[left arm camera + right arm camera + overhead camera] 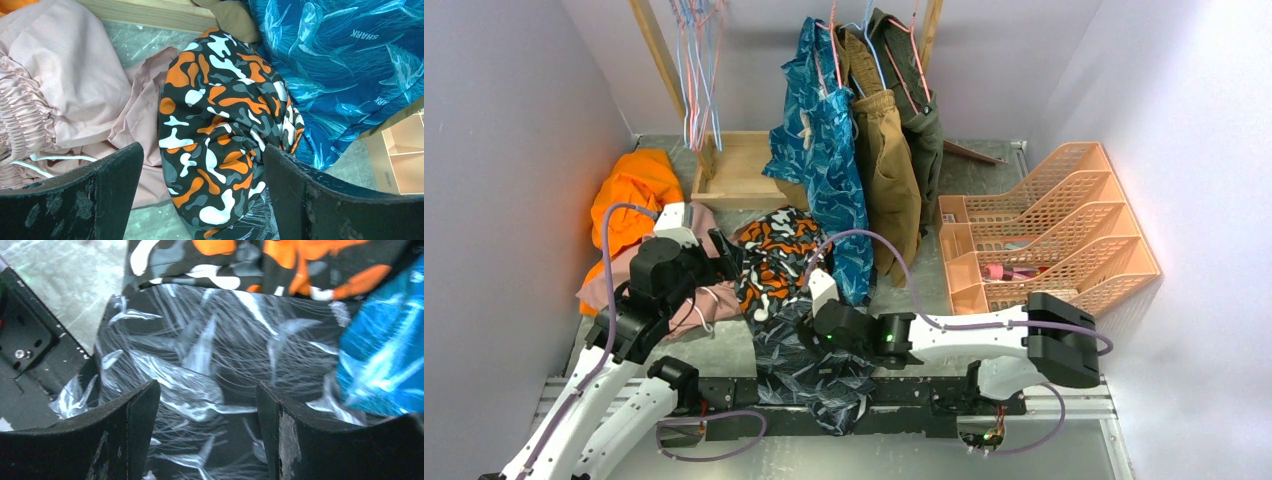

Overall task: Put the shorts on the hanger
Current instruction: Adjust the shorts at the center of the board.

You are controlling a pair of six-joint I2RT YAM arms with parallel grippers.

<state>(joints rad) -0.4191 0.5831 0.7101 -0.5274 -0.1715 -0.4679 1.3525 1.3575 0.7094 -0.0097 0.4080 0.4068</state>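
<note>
We saw the right arm [944, 335] stretched low toward nine o'clock, jaws open just above the shorts [809, 378], crumpled at the six o'clock edge of the bench [724, 348]. The left arm [639, 305] leaned toward one o'clock, jaws open over blotchy orange shorts [776, 255].

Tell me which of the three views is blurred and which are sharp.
Right wrist view: motion-blurred, the shorts smeared, the teal-blue fabric washed out. Left wrist view: sharp, the blotchy orange shorts crisp. Top view: evenly lit, soft shadows only.
</note>
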